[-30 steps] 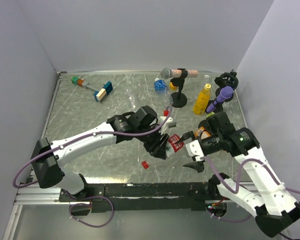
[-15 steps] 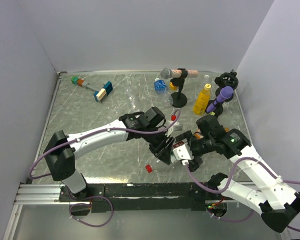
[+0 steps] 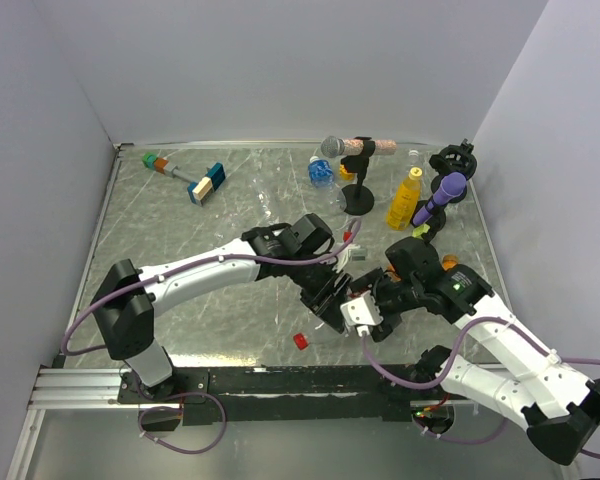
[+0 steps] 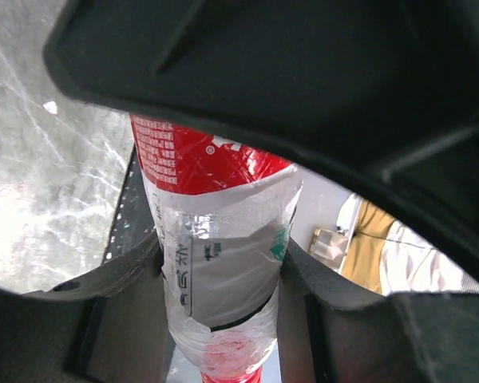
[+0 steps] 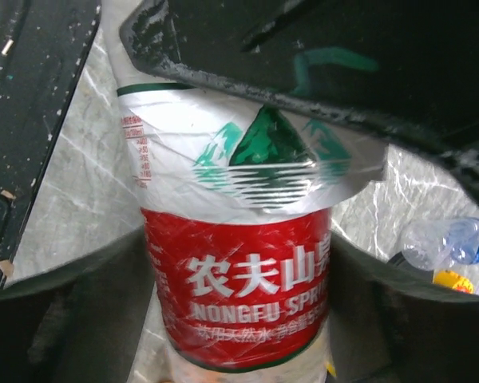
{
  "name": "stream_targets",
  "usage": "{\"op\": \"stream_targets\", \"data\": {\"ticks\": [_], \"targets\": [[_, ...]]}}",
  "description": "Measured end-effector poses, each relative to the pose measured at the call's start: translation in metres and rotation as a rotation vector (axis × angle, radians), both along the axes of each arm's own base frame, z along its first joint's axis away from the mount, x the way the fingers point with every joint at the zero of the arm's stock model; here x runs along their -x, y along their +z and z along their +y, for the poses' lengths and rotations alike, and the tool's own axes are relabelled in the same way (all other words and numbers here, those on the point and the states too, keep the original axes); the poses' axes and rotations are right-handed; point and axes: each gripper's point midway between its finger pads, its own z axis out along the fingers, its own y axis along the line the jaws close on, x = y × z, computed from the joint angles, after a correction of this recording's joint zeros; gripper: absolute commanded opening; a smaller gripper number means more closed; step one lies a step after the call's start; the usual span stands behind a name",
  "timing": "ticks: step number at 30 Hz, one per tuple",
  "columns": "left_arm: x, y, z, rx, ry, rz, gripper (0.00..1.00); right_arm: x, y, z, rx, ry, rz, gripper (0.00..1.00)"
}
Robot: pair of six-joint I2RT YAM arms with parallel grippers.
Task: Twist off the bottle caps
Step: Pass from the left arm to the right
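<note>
Arms meet mid-table: left gripper clamps the bottle; right gripper flanks it, grip unclear

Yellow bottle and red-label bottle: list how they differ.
The yellow bottle is yellow all over; the red-label bottle is clear with a red and white wrapper. The yellow bottle stands upright, untouched, on the table; the red-label bottle is clamped in the left gripper. Both are small drink bottles.

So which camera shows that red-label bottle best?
The right wrist view: the bottle fills the frame and its label is readable. The left wrist view shows another side up close, partly cut off. The top view barely shows it.
</note>
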Motion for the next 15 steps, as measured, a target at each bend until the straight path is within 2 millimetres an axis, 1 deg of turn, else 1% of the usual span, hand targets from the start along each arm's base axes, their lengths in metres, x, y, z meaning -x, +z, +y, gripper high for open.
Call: {"op": "stream_targets", "data": {"ticks": [3,4,5,7,8,9,11,13,15], "targets": [[0.001,0.0,-0.002,-0.004,0.009,0.014,0.53,0.0,0.0,0.002,-0.008,-0.002,0.008,0.48],[0.002,0.0,-0.002,-0.008,0.012,0.018,0.55,0.0,0.0,0.003,-0.008,0.0,0.008,0.41],[0.002,0.0,-0.002,-0.011,0.018,0.021,0.58,0.001,0.0,0.002,-0.007,-0.008,0.018,0.37],[0.001,0.001,-0.003,-0.015,0.03,0.03,0.66,0.002,0.0,0.002,-0.008,-0.015,0.024,0.33],[0.001,0.001,-0.003,-0.015,0.033,0.031,0.71,0.003,-0.001,0.001,-0.006,-0.023,0.032,0.31],[0.0,0.002,-0.003,-0.015,0.039,0.033,0.77,0.004,-0.001,0.001,-0.008,-0.03,0.039,0.31],[-0.002,0.005,-0.002,-0.013,0.058,0.024,0.85,0.004,0.0,0.001,-0.019,-0.04,0.044,0.3],[-0.009,0.013,-0.001,0.007,0.093,-0.008,0.91,0.008,0.002,0.003,-0.039,-0.046,0.065,0.3],[-0.023,0.027,0.002,0.038,0.156,-0.063,0.97,0.012,0.005,0.004,-0.063,-0.055,0.086,0.3]]}}
